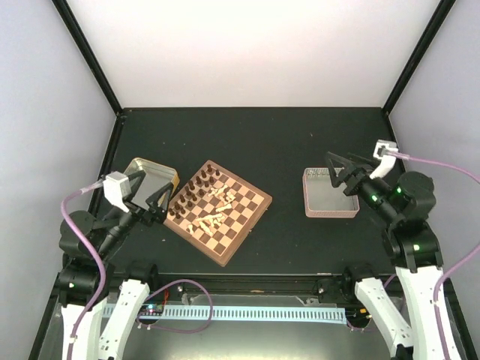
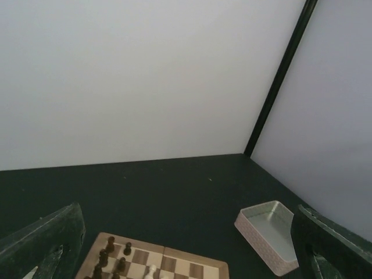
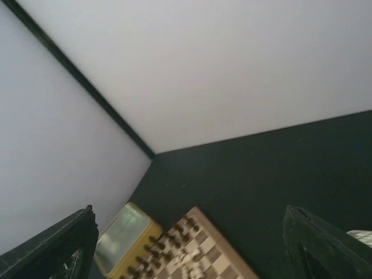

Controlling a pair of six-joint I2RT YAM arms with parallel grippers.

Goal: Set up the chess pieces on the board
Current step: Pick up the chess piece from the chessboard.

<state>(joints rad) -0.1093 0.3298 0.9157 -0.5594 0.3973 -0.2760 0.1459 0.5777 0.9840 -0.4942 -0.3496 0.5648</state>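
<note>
The pale pieces lie toppled in the middle of the board, dark pieces standing along its far-left edge, just right of the left gripper, which gapes wide and empty, much nearer than the right gripper, equally wide by the pink tray.

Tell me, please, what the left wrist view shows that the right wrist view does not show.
Only the left wrist view: the pinkish tray whole, right of the board, and the open left gripper. Only the right wrist view: the gold-tan tray, left of the board, and the open right gripper; a pale sliver at its right edge may be the pinkish tray, I cannot tell. Both: the dark table, part of the board, dark and pale chess pieces on it.
</note>
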